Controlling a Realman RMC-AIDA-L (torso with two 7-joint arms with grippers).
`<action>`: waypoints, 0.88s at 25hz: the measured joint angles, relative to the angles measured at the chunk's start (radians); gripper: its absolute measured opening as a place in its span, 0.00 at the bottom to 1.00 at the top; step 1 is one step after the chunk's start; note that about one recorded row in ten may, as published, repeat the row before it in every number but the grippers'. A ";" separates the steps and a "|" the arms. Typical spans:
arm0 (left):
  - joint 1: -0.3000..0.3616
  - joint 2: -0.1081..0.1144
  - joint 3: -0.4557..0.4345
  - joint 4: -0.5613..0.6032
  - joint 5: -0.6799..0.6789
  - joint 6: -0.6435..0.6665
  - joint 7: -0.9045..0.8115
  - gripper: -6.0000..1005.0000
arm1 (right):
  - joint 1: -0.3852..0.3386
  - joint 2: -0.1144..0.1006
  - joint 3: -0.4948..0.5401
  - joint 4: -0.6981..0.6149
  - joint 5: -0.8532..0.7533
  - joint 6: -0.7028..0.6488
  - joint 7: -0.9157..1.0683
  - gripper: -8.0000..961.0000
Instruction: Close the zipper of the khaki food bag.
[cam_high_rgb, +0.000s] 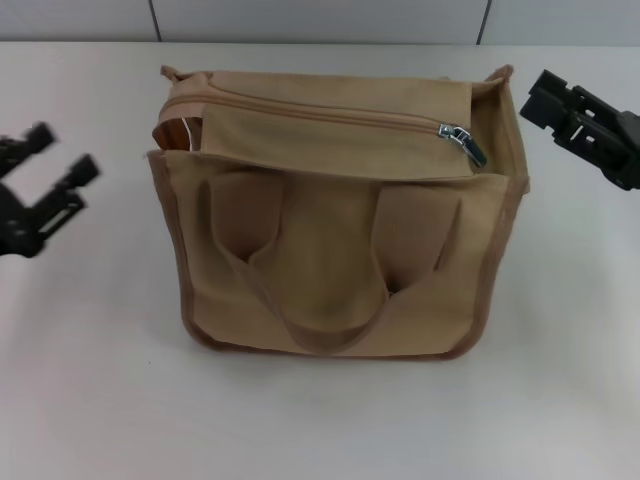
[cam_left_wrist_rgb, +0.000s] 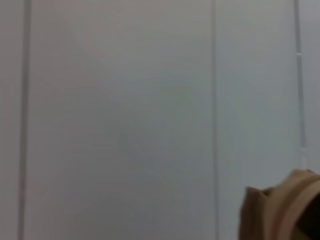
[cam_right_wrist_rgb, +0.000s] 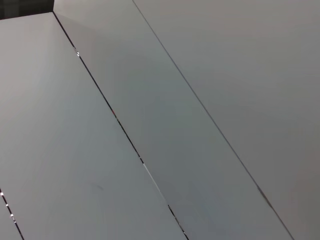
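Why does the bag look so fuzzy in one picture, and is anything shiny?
In the left wrist view only a corner of the khaki food bag shows, soft and out of focus, so it seems fuzzy. In the head view the bag is sharp under even light with faint shadows, and the zipper pull gleams silver. The right wrist view shows only plain grey panels with dark seams.

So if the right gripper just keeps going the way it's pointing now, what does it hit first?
In the head view the right gripper points toward the khaki food bag from its right side, near the top corner by the zipper's silver pull tab. It would probably meet that upper corner first, though its height over the bag is unclear.
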 joint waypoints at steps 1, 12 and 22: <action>0.011 0.000 -0.011 0.000 -0.008 0.008 0.001 0.46 | 0.003 0.000 0.000 0.004 0.000 0.000 -0.005 0.75; 0.099 0.020 0.000 -0.002 0.011 0.259 0.003 0.69 | 0.001 0.003 0.004 0.070 0.000 -0.180 -0.339 0.83; 0.087 0.018 0.190 0.009 0.186 0.267 0.148 0.69 | -0.025 0.005 -0.186 0.134 -0.023 -0.271 -0.677 0.83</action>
